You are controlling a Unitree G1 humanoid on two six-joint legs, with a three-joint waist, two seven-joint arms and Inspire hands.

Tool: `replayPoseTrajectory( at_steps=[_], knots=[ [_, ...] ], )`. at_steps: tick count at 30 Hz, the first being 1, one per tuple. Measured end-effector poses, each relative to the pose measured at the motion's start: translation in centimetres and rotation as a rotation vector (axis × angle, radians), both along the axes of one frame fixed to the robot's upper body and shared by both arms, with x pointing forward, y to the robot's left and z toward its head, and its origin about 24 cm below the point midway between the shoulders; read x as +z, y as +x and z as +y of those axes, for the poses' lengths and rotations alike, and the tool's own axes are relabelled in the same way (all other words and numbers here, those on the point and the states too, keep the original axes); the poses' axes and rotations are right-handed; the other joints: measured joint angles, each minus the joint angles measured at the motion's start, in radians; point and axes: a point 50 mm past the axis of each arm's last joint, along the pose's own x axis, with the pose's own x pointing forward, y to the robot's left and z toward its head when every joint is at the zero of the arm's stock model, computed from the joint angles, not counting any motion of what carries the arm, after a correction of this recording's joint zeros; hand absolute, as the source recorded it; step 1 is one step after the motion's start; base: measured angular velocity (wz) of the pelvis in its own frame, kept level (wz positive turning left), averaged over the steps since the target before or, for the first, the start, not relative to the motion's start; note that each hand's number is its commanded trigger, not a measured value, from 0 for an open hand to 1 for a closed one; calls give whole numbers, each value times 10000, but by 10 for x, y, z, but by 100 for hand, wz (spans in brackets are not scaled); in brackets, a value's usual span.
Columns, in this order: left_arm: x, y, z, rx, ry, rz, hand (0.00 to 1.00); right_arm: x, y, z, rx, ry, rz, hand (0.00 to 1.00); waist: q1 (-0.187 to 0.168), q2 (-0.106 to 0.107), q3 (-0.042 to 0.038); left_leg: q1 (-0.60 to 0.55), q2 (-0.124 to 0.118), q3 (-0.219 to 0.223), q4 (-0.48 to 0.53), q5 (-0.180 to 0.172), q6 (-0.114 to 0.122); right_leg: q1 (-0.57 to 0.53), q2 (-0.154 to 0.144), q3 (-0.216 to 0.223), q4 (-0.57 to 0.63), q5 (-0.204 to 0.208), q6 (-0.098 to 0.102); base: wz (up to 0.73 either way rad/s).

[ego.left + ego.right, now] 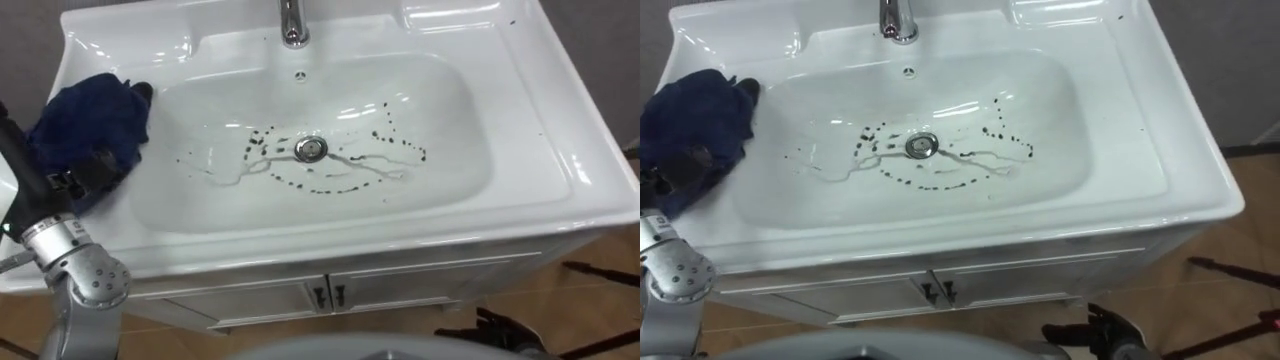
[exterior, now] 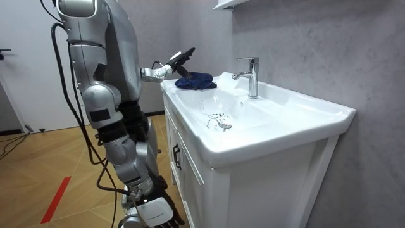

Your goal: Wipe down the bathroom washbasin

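Note:
The white basin (image 1: 455,150) has dark specks (image 1: 388,133) scattered around its metal drain (image 1: 311,149), with thin streaks of water between them. A dark blue cloth (image 1: 85,112) lies bunched on the rim at the basin's left. My left hand (image 1: 92,170) is over the cloth's near edge with its dark fingers fairly straight. In the room view this hand (image 2: 180,59) hangs just above and beside the cloth (image 2: 195,80), apart from it. My right hand (image 2: 154,213) hangs low by my leg.
A chrome faucet (image 1: 292,22) stands at the back middle of the basin. White cabinet doors (image 1: 400,285) with small dark handles sit under the front edge. I stand in front of the basin, on a wooden floor (image 2: 38,183).

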Motion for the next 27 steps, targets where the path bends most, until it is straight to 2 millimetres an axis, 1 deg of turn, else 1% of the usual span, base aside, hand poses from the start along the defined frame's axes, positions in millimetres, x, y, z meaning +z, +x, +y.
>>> replayPoseTrajectory(
  at_steps=[4, 7, 13, 17, 21, 23, 27],
  knots=[
    [-1, 4, -6, -279, -77, -1, 0, 0, 0, 1, 18, 127, -10, 0, -70, -104, -9, 13, 4, 74, -1, 0, 0, -11, 11, 29, -3, 18, 0, -5],
    [-2, 4, -8, -362, -104, 22, 0, 0, 0, 2, 10, 173, -10, 0, -80, -134, -22, 15, 12, 130, 0, 0, 0, -25, 17, 57, -6, 32, -3, -3],
    [-2, 4, -9, -427, -144, 76, 0, 0, 0, 2, 59, 352, -34, 0, -223, -113, -52, 11, 14, 128, -1, 0, 0, -32, 17, 55, -8, 55, 0, 0],
    [-5, 5, -10, -566, -206, 263, 0, 0, -1, 2, 76, 427, -26, 0, -229, -89, -66, 18, 18, 137, -1, 0, 0, -44, 23, 62, 1, 72, -9, 0],
    [-7, 4, -9, -508, -226, 429, 0, 0, -2, 2, 1, 556, 74, 0, -222, -120, -59, 24, 39, 220, -1, 0, 0, -106, 40, 99, 3, 94, -22, -2],
    [-8, 4, -9, -505, -236, 453, 0, 0, -2, 2, -30, 582, 61, 0, -217, -155, -36, 23, 39, 223, -5, 0, 0, -140, 50, 213, 3, 114, -22, -7],
    [-8, 4, -9, -503, -242, 490, 0, 0, -1, 2, -56, 640, -41, 0, -232, -172, -25, 25, 39, 248, -6, 0, 0, -163, 54, 279, 4, 150, -22, -5]
  ],
)
